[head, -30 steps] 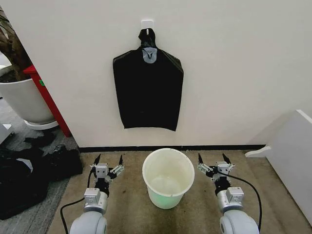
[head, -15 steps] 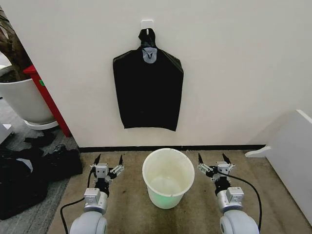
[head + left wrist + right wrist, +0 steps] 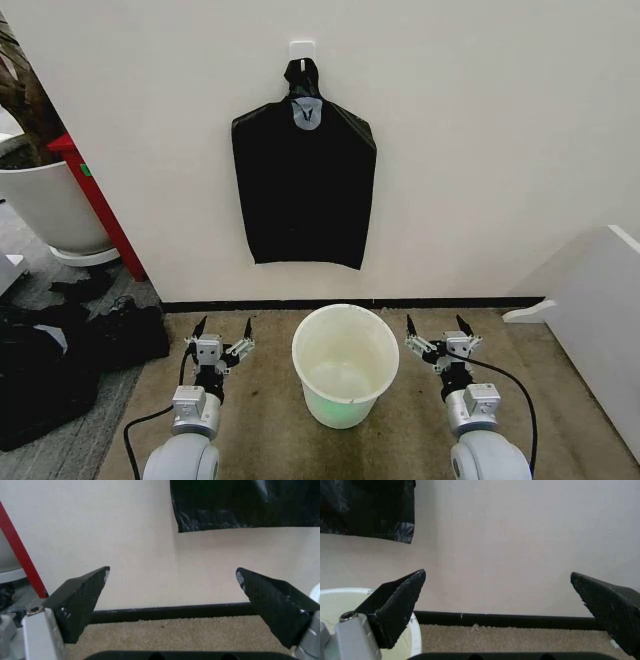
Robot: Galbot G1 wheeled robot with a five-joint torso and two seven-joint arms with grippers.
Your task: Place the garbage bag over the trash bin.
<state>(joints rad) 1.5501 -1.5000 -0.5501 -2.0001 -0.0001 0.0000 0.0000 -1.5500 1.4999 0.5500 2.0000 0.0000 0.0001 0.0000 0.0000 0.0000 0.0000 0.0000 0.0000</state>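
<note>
The trash bin (image 3: 345, 365) stands upright on the brown carpet (image 3: 270, 420) right in front of me, close to the wall (image 3: 480, 150), its mouth open and bare, with a greenish tint low on its side. My left tool (image 3: 222, 330) hangs low just beside the bin on my left, fingers spread wide and holding nothing; through its wrist camera I see the two dark fingertips (image 3: 82, 602) well apart, pointing toward the wall and the black baseboard (image 3: 170, 612). My right tool (image 3: 437, 325) sits in the matching spot on the bin's other side, also spread open and empty, with the bin's cream rim (image 3: 412, 630) just beside one of its fingers in the right wrist view. Neither tool touches the bin.

The garbage bag (image 3: 304, 185) hangs flat against the wall from a white hook (image 3: 301, 50), above the bin and well apart from it; its lower edge shows in both wrist views. To my left stand a large white plant pot (image 3: 45, 205), a red panel (image 3: 100, 205) leaning by the wall, and dark bundles (image 3: 60, 360) on the floor. A white board (image 3: 600, 320) lies to my right
</note>
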